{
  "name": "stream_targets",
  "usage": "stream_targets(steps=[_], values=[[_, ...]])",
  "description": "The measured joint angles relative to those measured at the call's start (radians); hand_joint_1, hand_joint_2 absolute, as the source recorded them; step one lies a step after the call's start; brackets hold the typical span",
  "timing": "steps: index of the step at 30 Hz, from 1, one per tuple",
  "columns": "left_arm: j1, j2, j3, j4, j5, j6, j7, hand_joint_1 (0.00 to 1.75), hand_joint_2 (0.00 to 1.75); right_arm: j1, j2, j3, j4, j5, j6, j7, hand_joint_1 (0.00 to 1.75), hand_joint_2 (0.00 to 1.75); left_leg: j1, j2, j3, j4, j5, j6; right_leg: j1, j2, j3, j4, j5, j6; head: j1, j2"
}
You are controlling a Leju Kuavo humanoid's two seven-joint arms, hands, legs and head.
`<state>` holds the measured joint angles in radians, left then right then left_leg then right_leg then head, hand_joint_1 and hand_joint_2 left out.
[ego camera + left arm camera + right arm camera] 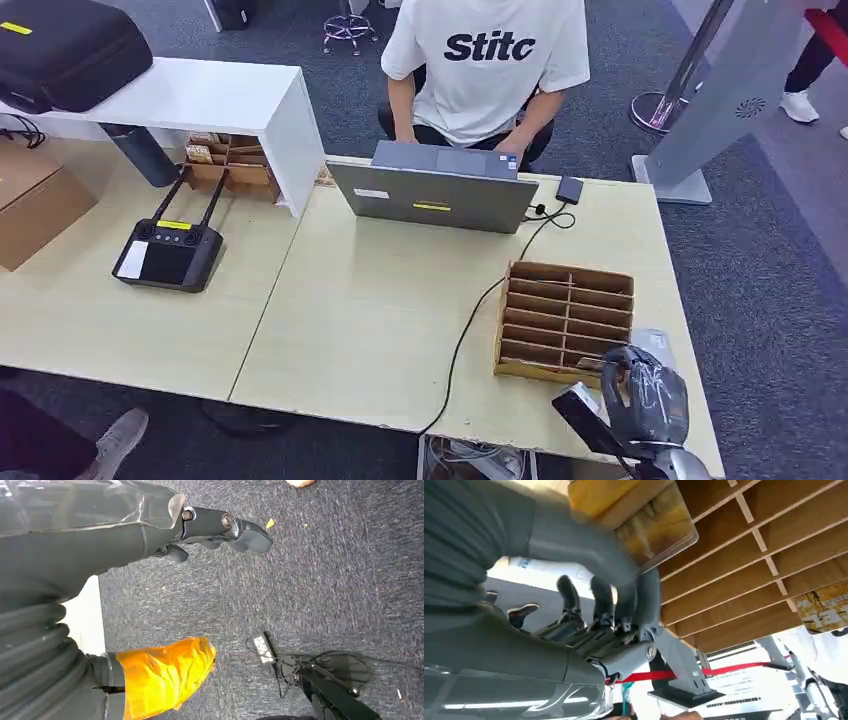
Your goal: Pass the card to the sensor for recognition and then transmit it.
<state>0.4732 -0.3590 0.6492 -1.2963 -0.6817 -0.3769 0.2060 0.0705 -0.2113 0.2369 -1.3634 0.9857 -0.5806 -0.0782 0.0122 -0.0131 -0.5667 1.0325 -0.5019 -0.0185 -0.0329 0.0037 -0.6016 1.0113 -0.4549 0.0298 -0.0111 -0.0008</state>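
Note:
My right hand is at the near right corner of the wooden slotted box. In the right wrist view a glossy yellow-brown card stands at the box's near slots. The thumb lies across the card and a dark finger meets its lower edge, so the hand pinches it. Another card sits in a farther slot. The dark flat device by the table's front edge, just left of the hand, is my right wrist camera. My left hand hangs over the carpet, empty, fingers apart.
A person in a white shirt sits behind an open laptop across the table. A black cable runs from the laptop over the front edge. A black controller and a cardboard box are at the left.

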Motion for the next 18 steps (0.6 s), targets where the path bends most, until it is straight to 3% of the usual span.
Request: stream_targets(steps=[18], values=[[0.0, 0.0, 0.0, 0.0, 0.014, -0.002, 0.001, 0.0, 1.75, 0.0, 0.01, 0.0, 0.026, -0.004, -0.042, -0.008, 1.75, 1.75, 0.0, 0.0, 0.0, 0.0, 0.0, 0.0, 0.0, 0.0, 0.0, 0.0, 0.0, 0.0, 0.0, 0.0]])
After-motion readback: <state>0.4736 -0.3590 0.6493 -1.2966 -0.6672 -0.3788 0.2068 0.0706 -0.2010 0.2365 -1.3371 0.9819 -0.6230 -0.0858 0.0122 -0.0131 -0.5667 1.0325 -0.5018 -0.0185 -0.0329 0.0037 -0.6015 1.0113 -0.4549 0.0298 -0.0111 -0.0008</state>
